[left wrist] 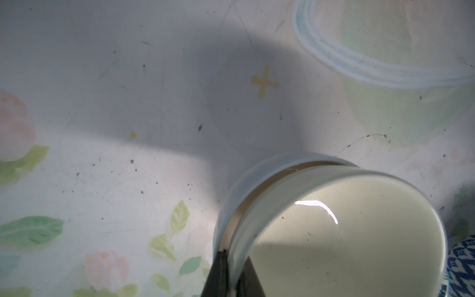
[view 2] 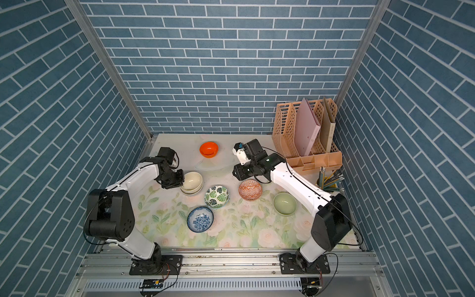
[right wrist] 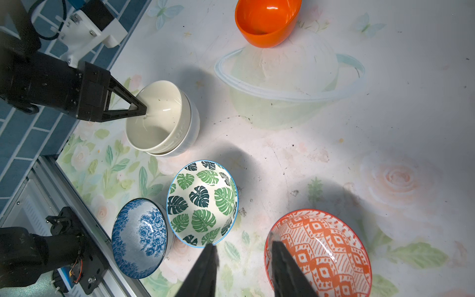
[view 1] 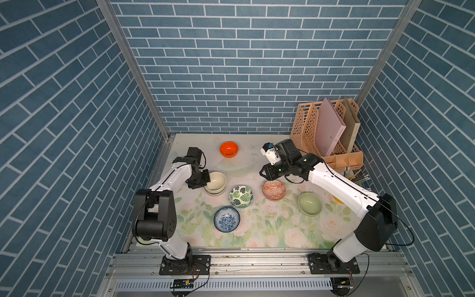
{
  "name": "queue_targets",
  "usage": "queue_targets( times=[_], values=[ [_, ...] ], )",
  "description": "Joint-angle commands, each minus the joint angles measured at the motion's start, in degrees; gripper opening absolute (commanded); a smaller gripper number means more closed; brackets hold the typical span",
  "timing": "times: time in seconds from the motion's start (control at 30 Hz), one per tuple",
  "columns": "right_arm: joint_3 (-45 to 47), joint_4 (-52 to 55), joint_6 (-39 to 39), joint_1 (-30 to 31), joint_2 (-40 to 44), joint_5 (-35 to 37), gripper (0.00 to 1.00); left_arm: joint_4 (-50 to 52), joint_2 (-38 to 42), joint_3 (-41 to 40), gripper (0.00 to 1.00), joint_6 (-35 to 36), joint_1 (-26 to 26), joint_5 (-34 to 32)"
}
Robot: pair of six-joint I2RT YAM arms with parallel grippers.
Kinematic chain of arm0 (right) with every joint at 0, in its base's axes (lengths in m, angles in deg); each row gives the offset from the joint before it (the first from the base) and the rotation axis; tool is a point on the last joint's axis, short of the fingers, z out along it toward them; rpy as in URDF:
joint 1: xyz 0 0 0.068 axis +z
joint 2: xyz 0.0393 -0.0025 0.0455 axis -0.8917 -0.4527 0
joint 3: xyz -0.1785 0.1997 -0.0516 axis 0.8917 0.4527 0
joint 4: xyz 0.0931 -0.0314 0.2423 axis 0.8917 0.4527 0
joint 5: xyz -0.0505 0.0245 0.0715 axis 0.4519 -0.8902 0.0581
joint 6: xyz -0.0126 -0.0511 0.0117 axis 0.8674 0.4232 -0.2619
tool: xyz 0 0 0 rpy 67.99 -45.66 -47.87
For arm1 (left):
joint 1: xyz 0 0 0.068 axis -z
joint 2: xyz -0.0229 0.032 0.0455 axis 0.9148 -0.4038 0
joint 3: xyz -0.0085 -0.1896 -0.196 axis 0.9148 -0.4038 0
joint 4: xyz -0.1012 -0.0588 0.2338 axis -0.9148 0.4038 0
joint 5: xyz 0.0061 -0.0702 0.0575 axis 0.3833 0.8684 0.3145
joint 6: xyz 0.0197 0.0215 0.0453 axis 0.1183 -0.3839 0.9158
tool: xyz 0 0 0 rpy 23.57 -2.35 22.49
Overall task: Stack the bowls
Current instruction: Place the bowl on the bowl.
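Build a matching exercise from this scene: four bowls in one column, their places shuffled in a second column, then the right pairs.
Bowls
1. cream bowl
2. glossy orange bowl
3. pale green bowl
4. blue-white floral bowl

Places
A. nearest the front, on the left arm's side
B. nested in the white bowl
C. farthest back, standing alone
D. beside the right arm

Pairs: 1-B, 2-C, 3-D, 4-A
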Motion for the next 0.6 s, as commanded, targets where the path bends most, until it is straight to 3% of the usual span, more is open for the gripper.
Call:
queue_targets(
  times=[0.0, 0.57],
  values=[
    [0.81, -0.20, 0.27, -0.15, 0.68, 0.16, 0.39, -1.10, 0.69, 0.19, 0.00, -0.06, -0.43, 1.20],
    [0.68, -0.26, 0.36, -0.13, 0.01, -0.28, 0.39, -0.70, 1.12, -0.21, 0.00, -0.04, -0.69, -0.50]
  ],
)
